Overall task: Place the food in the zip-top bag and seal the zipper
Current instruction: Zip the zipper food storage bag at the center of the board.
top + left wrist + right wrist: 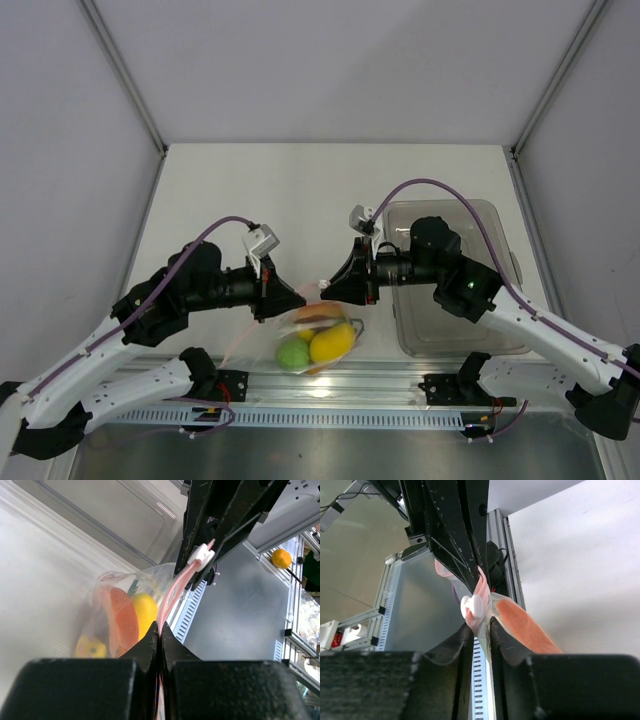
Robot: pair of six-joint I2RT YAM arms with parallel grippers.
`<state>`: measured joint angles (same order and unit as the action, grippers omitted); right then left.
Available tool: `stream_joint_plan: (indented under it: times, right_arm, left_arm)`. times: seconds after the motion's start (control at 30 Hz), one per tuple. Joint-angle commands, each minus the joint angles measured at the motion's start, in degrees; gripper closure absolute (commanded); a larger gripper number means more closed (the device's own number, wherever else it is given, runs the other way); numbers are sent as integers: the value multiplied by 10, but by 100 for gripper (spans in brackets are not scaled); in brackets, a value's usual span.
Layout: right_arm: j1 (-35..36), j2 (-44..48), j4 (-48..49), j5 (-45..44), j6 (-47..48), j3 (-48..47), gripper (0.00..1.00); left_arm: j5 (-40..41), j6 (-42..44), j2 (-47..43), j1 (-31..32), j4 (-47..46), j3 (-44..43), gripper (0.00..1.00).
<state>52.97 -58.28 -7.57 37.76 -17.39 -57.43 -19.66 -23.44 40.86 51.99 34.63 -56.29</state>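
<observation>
The zip-top bag (318,335) hangs above the table's near edge, held between both grippers. It holds a green round fruit (293,353), a yellow lemon-like fruit (334,342) and an orange chunk (318,313). My left gripper (291,300) is shut partway along the pink zipper (172,592), its jaws pressed together (160,630). My right gripper (331,288) is shut on the zipper strip beside its white slider (474,607), with the jaws (481,626) pinching the plastic. The orange chunk (123,620) and the yellow fruit (145,611) show through the bag.
A rigid clear rectangular bin (452,300) stands on the table at the right, under my right arm. The metal rail (330,385) with both arm bases runs just below the hanging bag. White walls close in the table on three sides.
</observation>
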Motion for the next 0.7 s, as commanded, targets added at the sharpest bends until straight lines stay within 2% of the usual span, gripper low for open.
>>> stream_joint_plan:
  times: [0.0, 0.03, 0.17, 0.27, 0.3, 0.37, 0.5, 0.63, 0.67]
  right_arm:
    - [-4, -8, -2, 21, 31, -36, 82]
    - [-5, -12, -4, 24, 34, -37, 100]
    - [-5, -20, -8, 24, 38, -41, 100]
    - [-5, -20, -8, 11, 31, -37, 100]
    - [-5, -20, -5, 9, 26, -35, 100]
    - [-4, -21, 0, 10, 14, -31, 100]
    - [-2, -23, 10, 14, -6, -30, 100]
    - [-1, -22, 13, 21, -23, -37, 100]
    - [1, -22, 12, 25, -25, -40, 100]
  left_arm:
    - [-28, 7, 0, -1, -32, -11, 99]
    - [-31, 9, 1, -1, -33, -9, 99]
    - [-32, 15, -1, -1, -33, -12, 99]
    - [-23, 19, -3, -1, -33, -17, 60]
    - [-21, 19, -4, -1, -42, -22, 38]
    - [-13, 22, -8, -1, -64, -26, 29]
    - [-8, 28, -3, -1, -109, -30, 25]
    - [-34, 33, 18, -1, -142, -35, 29]
    - [-39, 32, 26, -1, -149, -34, 33]
